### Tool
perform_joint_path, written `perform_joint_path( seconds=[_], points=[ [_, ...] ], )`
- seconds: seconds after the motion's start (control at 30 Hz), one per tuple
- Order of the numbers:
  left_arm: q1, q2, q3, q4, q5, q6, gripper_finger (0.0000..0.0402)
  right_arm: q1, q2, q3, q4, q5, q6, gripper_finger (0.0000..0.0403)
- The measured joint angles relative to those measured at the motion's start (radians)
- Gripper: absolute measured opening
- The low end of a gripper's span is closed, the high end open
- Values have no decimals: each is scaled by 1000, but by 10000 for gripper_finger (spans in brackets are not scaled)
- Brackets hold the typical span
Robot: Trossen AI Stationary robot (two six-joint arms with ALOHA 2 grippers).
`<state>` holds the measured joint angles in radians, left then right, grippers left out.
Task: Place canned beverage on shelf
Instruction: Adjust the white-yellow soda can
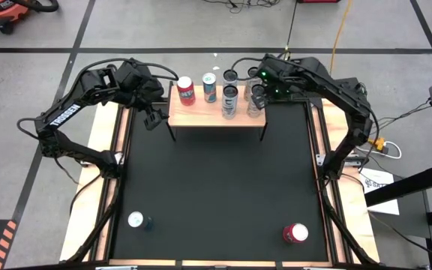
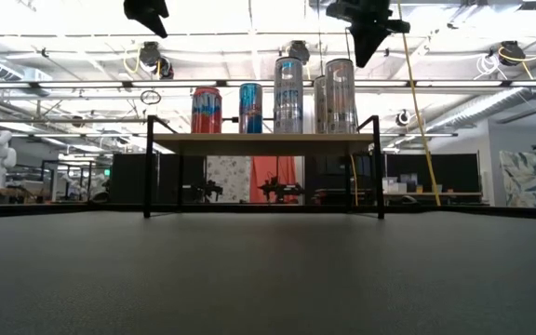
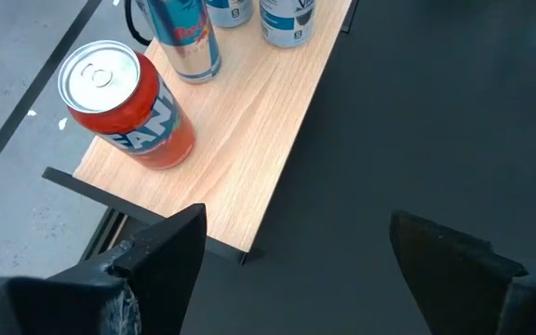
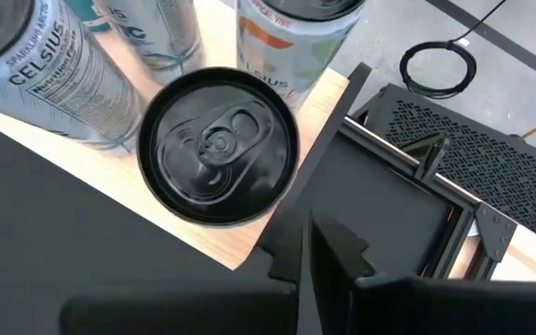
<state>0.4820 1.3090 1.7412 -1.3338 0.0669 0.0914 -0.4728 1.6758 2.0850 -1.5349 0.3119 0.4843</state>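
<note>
At the table's far edge: shelf — a light-wood board on thin black legs, carrying a row of cans.
Cans on the board: red can at the left end, blue can beside it, tall silver cans toward the right.
Right gripper: fingers clenched together, empty — above the shelf's right end, just beside a black-topped can.
Left gripper: jaws spread wide, holding nothing, just off the shelf's left end.
Near edge: two more cans on the black table.
</note>
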Motion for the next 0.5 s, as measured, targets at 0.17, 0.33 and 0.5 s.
perform_joint_path(
  seconds=[0.17, 0.33, 0.5],
  points=[
    [0, 0, 0, 0, 0, 0, 338, -6, 8, 0, -16, 0, 3, 5],
    [0, 0, 0, 0, 0, 0, 338, -25, 8, 0, -18, 0, 28, 1],
    [0, 0, 0, 0, 0, 0, 338, -38, 8, 0, -6, 0, 28, 1]
  ],
)
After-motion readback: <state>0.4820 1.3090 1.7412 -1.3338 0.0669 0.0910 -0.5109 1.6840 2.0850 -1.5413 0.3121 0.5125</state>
